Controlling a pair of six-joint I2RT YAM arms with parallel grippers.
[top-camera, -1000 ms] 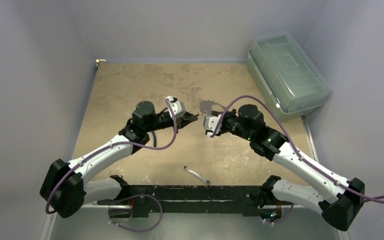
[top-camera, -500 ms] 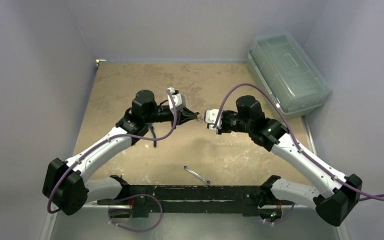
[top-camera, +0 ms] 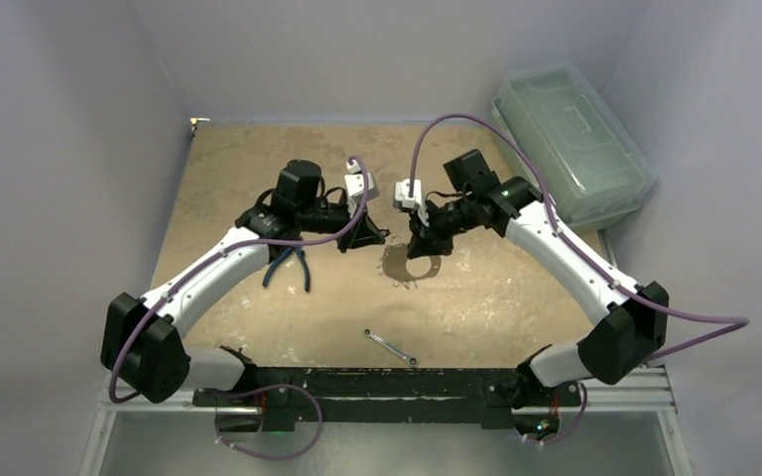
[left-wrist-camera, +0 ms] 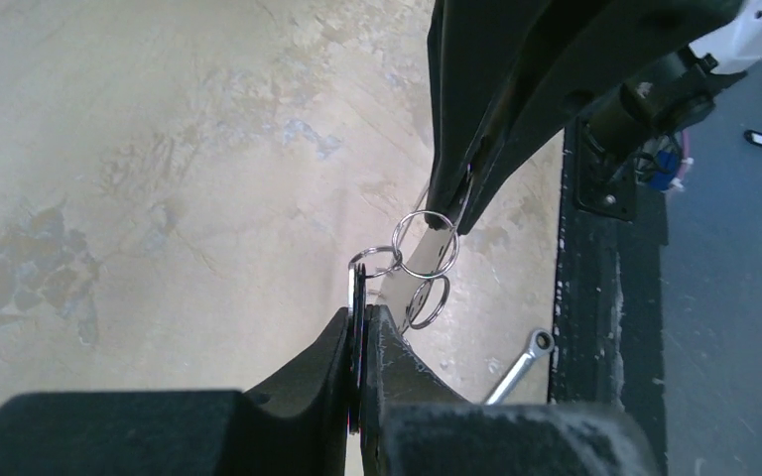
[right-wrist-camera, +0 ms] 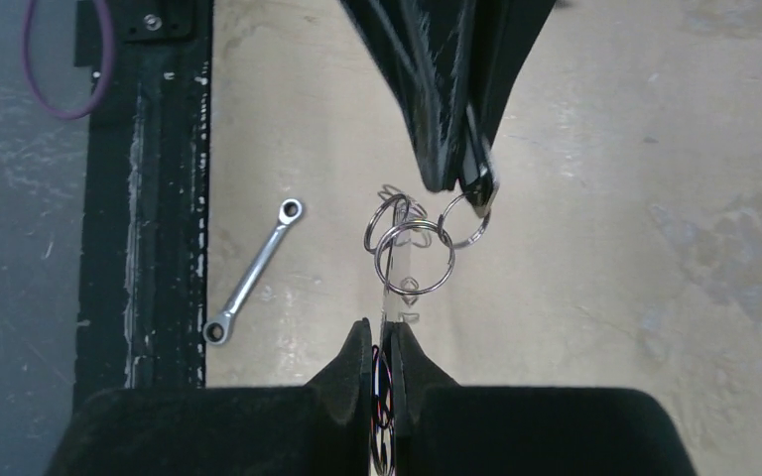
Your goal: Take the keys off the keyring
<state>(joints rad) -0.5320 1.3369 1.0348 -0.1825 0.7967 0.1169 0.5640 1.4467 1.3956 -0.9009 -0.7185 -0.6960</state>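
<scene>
My left gripper (top-camera: pixel 375 236) and right gripper (top-camera: pixel 419 243) meet tip to tip above the middle of the table. Both are shut. The keyring (left-wrist-camera: pixel 425 248) is a small bunch of linked wire rings hanging between them, and the right wrist view shows the keyring (right-wrist-camera: pixel 412 243) too. In the left wrist view my left gripper (left-wrist-camera: pixel 359 312) pinches a thin flat key (left-wrist-camera: pixel 358 293) edge-on, with a ring through its top. In the right wrist view my right gripper (right-wrist-camera: pixel 384 332) clamps a thin flat metal plate that runs up into the rings.
Blue-handled pliers (top-camera: pixel 293 266) lie on the table under my left forearm. A slim silver wrench (top-camera: pixel 390 347) rests near the black front rail (top-camera: pixel 377 382). A clear lidded box (top-camera: pixel 571 144) stands at the back right. A dark oval plate with a round hole is held in my right gripper.
Both wrists have moved toward the back of the table and tipped their fingers downward and closer together. The right gripper has come down a little. The pliers now show beside the left forearm. Both grippers stayed shut.
</scene>
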